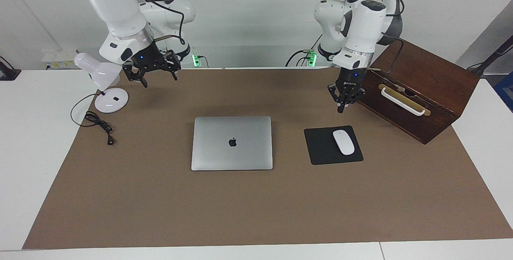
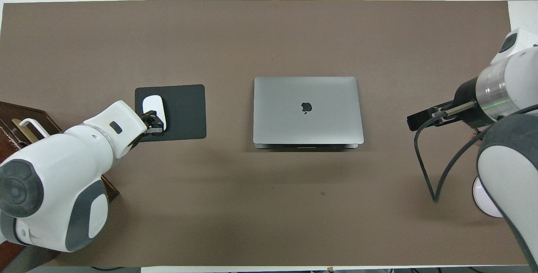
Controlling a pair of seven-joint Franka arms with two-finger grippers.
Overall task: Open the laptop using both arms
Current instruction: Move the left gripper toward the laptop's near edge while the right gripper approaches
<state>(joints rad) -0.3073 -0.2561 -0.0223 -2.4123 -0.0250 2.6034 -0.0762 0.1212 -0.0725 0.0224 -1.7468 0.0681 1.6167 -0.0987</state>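
In the middle of the brown mat (image 1: 160, 212), the laptop (image 1: 232, 143) lies closed beside the mouse pad (image 1: 322, 148), while the left gripper (image 1: 344, 105) hangs clenched in the air between the wooden box (image 1: 437, 87) and that pad, and the right gripper (image 1: 157, 79) hangs with fingers spread near the lamp (image 1: 105, 87).

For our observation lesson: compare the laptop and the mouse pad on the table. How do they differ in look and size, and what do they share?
Colour: the laptop is silver-grey with a dark logo; the mouse pad is plain black.
Size: the laptop is far larger than the mouse pad.
Load: the laptop's lid is bare; the mouse pad carries a white mouse.
Shared: both are flat rectangles lying side by side on the brown mat.
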